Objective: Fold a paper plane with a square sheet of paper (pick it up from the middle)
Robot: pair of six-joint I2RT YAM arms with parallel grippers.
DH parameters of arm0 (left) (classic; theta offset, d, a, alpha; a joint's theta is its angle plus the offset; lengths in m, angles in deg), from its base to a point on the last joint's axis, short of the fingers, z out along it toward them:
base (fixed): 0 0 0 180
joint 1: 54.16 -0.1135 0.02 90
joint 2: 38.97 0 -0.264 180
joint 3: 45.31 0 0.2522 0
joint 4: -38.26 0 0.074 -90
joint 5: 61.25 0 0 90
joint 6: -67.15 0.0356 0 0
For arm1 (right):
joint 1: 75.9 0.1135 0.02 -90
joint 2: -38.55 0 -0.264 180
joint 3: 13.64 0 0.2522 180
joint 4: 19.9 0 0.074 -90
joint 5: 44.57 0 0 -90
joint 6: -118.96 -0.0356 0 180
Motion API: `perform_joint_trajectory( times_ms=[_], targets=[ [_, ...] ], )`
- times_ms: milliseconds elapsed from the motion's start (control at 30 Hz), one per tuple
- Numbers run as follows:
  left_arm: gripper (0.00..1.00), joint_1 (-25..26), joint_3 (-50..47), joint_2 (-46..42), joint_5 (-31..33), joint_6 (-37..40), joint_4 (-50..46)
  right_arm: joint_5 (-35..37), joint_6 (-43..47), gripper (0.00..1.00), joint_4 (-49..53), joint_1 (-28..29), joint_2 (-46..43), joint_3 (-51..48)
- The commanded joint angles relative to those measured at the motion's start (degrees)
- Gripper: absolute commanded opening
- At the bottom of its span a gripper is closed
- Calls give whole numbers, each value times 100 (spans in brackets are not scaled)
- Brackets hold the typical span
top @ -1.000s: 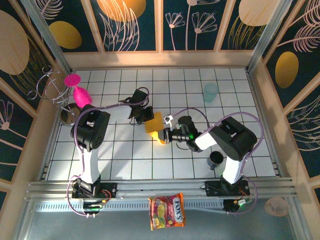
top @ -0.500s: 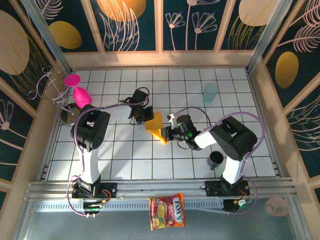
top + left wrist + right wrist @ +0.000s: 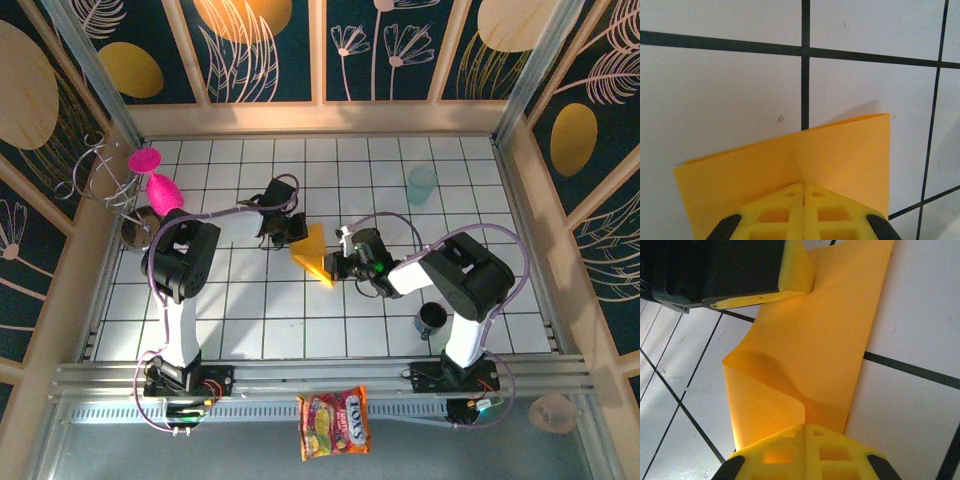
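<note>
Item: orange-yellow sheet of paper (image 3: pixel 313 254), plain, partly doubled over, held up between the two grippers over the middle of the white tiled worktop (image 3: pixel 250 310); from above it reads as a tilted, wedge-like shape with its lower point toward the near edge. Whether any edge touches the tiles cannot be told. Left gripper (image 3: pixel 290 238): at the sheet's far-left side, yellow fingers (image 3: pixel 775 215) pressed together and clamped on the paper; in the left wrist view the sheet spreads out past the fingertips as a broad band with a straight upper edge, throwing a faint shadow onto the tile behind. Right gripper (image 3: pixel 335 265): at the sheet's right side, yellow fingers (image 3: pixel 780 455) likewise clenched on the paper at its near end. In the right wrist view the sheet runs away from them toward the left gripper's finger, which pinches the far corner; the sheet bows in a soft curl along its left edge, with a rounded bend just above the right fingers. Also on the worktop: translucent pale-green cup (image 3: pixel 421 185), far right, well apart from the sheet; dark mug (image 3: pixel 432 318), just beside the right arm; wire rack (image 3: pixel 100 175) at the far left, with one pink goblet (image 3: pixel 162 194). Off the worktop, at the near rail: red-and-yellow snack packet (image 3: pixel 335 422).
</note>
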Motion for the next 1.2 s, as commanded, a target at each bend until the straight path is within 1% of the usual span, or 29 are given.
perform_joint_trajectory(
  times_ms=[0, 800, 900, 1033, 1100, 1167],
  targets=[
    [7, 51, 1, 293, 193, 95, -431, 89, 111, 0, 63, -33, -71, 156],
    [8, 51, 26, 182, 153, 60, -405, 19, 154, 0, 294, -77, 55, 252],
    [11, 53, 85, -33, 199, -24, -358, 18, 142, 0, 368, -77, 63, 265],
    [21, 48, 9, -519, 393, -303, -141, 52, 112, 0, 465, -78, 71, 261],
    [24, 51, -110, -824, 490, -461, -19, 58, 73, 0, 484, -81, 77, 261],
    [24, 52, -341, -1096, 448, -632, 184, 71, 45, 0, 508, -77, 92, 261]
  ],
)
